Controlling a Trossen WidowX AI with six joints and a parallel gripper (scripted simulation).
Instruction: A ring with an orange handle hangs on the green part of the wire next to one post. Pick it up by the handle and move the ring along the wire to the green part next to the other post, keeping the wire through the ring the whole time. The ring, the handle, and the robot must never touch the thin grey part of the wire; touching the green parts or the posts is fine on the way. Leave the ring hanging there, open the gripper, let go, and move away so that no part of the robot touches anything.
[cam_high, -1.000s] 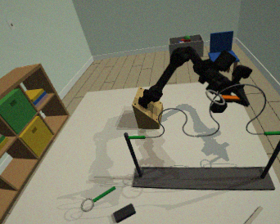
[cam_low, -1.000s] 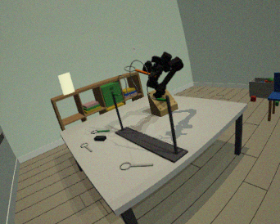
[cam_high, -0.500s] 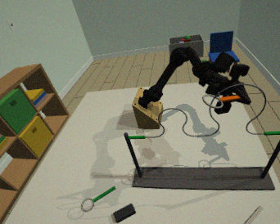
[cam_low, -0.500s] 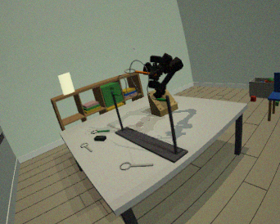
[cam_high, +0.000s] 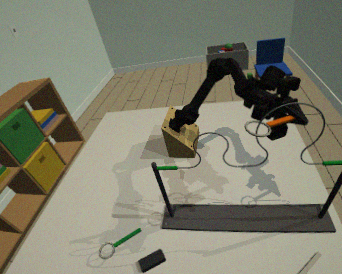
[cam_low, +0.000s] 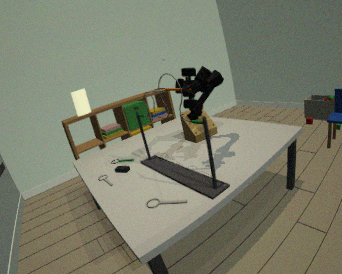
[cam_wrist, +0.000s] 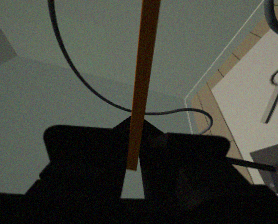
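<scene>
Counter (cam_high: 125, 175) (cam_low: 240, 150): carries the base plate (cam_high: 250, 218) (cam_low: 185, 177), whose posts hold the wire up so a ring can travel it.
Wire (cam_high: 324, 125) (cam_low: 167, 74) (cam_wrist: 75, 70): bends in midair between green ends.
Tool (cam_high: 295, 119) (cam_low: 184, 90) (cam_wrist: 135, 120): closed on the orange handle (cam_high: 281, 121) (cam_low: 172, 89) (cam_wrist: 145, 65), probably to keep its fingers off the grey.
Ring (cam_high: 257, 128): aloft by the wire's middle bends, well apart from both posts; threading or contact, cannot tell.

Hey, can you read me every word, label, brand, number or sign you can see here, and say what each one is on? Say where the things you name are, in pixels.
None can be read.
The green bin (cam_high: 22, 136) (cam_low: 131, 119) has a small dark mark on its front, too blurred to tell whether it is lettering.
</scene>
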